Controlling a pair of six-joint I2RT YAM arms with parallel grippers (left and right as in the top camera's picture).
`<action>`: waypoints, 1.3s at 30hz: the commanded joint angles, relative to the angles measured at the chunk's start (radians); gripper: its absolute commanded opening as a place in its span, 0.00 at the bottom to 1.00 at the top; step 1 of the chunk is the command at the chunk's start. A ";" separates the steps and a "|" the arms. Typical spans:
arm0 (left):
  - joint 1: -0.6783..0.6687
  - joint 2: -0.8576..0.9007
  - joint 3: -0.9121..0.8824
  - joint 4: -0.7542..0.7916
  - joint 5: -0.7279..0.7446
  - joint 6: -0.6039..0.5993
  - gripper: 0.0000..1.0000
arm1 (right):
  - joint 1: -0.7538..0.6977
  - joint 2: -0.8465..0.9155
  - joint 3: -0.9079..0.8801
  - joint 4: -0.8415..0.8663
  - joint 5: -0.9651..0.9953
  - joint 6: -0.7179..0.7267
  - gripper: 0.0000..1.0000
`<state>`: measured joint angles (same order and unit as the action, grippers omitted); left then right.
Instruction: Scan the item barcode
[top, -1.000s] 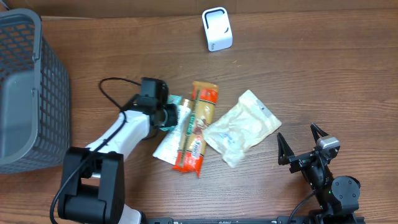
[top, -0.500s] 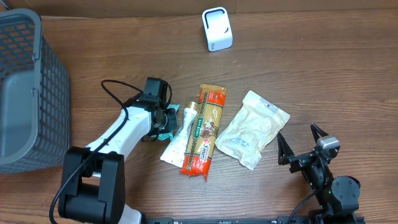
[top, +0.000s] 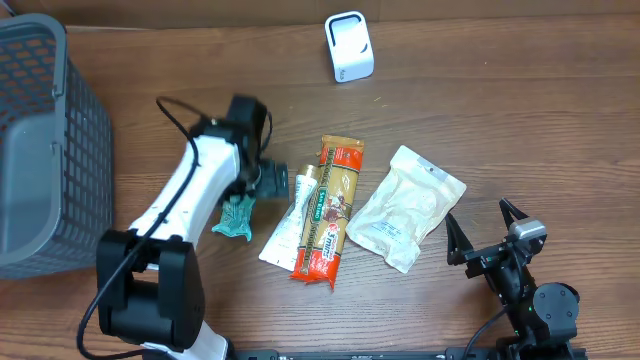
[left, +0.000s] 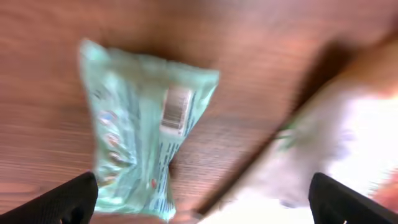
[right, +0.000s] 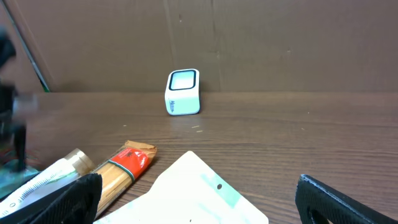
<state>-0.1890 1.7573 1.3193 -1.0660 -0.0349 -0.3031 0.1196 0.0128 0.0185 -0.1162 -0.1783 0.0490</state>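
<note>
Quick update: since a second ago the left gripper (top: 268, 181) has dragged the teal packet (top: 236, 217) out from the pile, let go and lifted off. The other snacks got shoved a bit to the right.

Overhead: the packet lies loose on the table (top: 500, 120), just left of the white tube pouch (top: 283, 226) and the orange bar (top: 328, 212). The white pouch (top: 410, 207) is further right. The scanner (top: 350, 46) sits well apart at the far edge, so I'd say nothing's been scanned yet. The item is singled out, and picking it up and presenting it are both left to do. The right gripper (top: 495, 243) is parked, jaws spread, empty. Lettering on the bar is partly readable from up here.

Left wrist: fingers (left: 62, 199) are wide apart with nothing between them. The packet below has its barcode (left: 176, 109) facing up, which is handy, but everything's motion-blurred, so no brand is readable.

Right wrist: the scanner stands by the back wall with a tiny line of print on its front, unreadable. The bar's red end shows no legible text either.
</note>
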 joint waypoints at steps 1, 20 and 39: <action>-0.002 -0.014 0.197 -0.070 0.018 0.060 1.00 | 0.001 -0.008 0.010 0.004 0.005 0.003 1.00; -0.001 -0.263 0.762 -0.288 0.166 0.149 1.00 | 0.001 -0.008 0.010 0.005 0.005 0.003 1.00; -0.001 -0.339 0.762 -0.335 0.159 0.150 1.00 | 0.000 0.045 0.127 -0.065 -0.142 0.233 1.00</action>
<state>-0.1890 1.4109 2.0758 -1.3998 0.1165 -0.1757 0.1196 0.0269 0.0502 -0.1654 -0.2939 0.2276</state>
